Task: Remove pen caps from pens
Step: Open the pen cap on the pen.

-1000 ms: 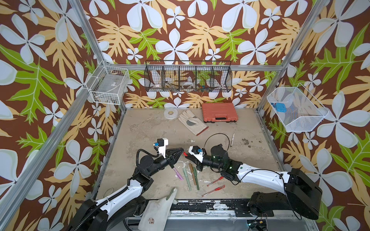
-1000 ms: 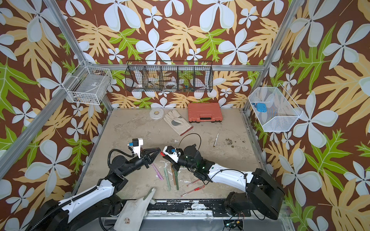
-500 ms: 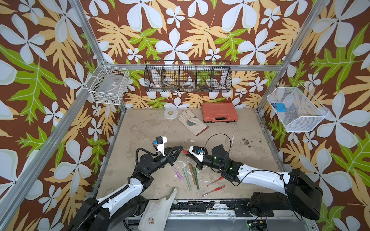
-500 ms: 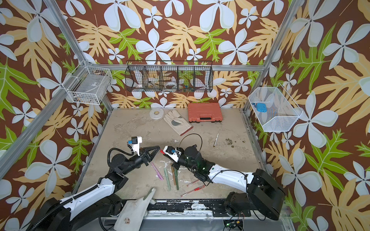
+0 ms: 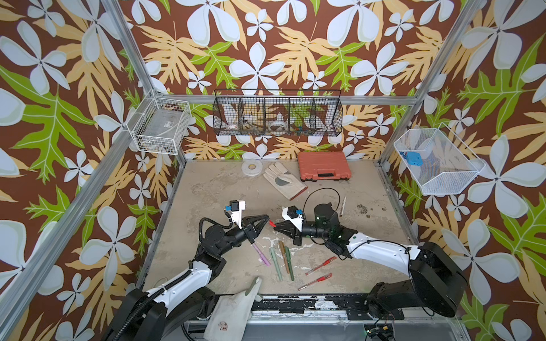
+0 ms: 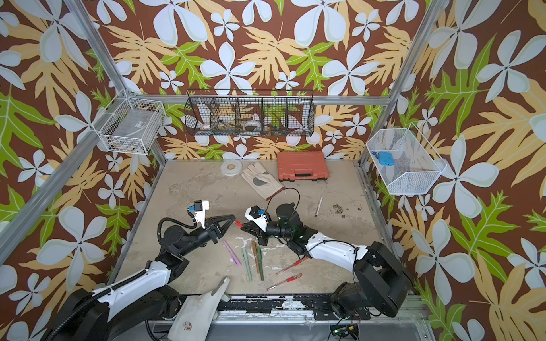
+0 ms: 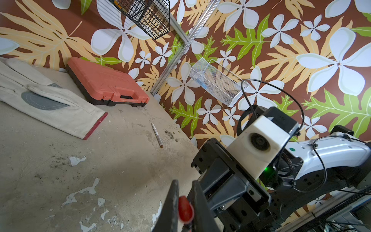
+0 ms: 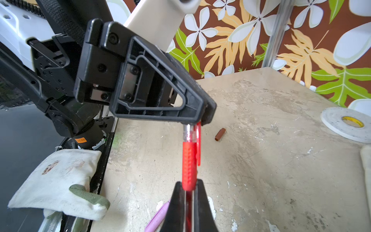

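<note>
Jaws of my left gripper [image 8: 200, 120] are clamped on the red cap [image 8: 198, 144]; my right gripper [image 8: 188, 185] is clamped on the red gel pen [image 8: 188, 160] (both above the table [image 8: 261, 140]).

Here's one red pen [image 8: 189, 160] clamped between left pincer [image 5: 266, 218] and right pincer [image 5: 277, 226]. Four matte pens [image 5: 284, 255] lie just beneath them, two more red pens [image 5: 320, 264] lie beside the right arm, one white marker [image 5: 342, 205] lies beyond it, and there's one loose brown cap [image 8: 220, 134].

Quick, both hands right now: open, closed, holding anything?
Left hand: closed on the red cap.
Right hand: closed on the red gel pen, at its grip section.
</note>
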`<state>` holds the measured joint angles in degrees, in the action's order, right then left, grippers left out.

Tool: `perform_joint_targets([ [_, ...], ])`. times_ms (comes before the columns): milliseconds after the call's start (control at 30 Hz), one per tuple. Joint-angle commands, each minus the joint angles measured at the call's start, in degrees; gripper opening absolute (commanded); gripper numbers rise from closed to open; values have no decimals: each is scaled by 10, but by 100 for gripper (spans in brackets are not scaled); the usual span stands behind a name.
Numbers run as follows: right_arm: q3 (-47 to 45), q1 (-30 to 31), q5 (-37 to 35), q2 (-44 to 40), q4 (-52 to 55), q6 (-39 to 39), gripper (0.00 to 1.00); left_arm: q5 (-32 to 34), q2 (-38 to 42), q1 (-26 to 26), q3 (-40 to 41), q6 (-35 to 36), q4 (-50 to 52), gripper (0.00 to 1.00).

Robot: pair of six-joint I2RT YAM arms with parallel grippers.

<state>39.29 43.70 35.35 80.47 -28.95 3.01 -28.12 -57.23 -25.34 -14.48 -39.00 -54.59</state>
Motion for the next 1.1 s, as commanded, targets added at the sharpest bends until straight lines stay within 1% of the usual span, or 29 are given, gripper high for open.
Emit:
perform_joint_targets([
  [0, -16, 41, -109, -13, 91, 22, 0, 89, 5, 8, -9, 7, -79, 0],
  [67, -19, 92, -265, -13, 91, 56, 0, 99, 7, 8, -9, 5, -73, 0],
  [100, -19, 106, -312, -11, 88, 62, 0, 105, 10, 8, -8, 3, -69, 0],
  [233, -39, 154, -478, -8, 42, 88, 0, 130, 21, 8, -10, -9, -54, 0],
  [300, -44, 161, -512, -9, 28, 92, 0, 141, 27, 8, -15, -11, -41, 0],
  [367, -48, 161, -511, -15, 21, 91, 0, 150, 27, 8, -18, -14, -35, 0],
  [467, -61, 147, -413, -38, 19, 84, 0, 147, 20, 8, -19, -15, -46, 0],
  [533, -60, 126, -365, -47, 29, 71, 0, 139, 14, 9, -19, -11, -53, 0],
  [633, -67, 102, -330, -62, 26, 55, 0, 133, 16, 10, -20, 3, -48, 0],
  [767, -74, 80, -298, -77, 20, 37, 0, 153, 34, 10, -23, 24, -12, 0],
  [900, -68, 68, -306, -71, 24, 20, 0, 189, 41, 10, -35, 42, 56, 0],
  [1067, -50, 56, -387, -57, 47, -9, 0, 265, 13, 10, -71, 45, 170, 0],
])
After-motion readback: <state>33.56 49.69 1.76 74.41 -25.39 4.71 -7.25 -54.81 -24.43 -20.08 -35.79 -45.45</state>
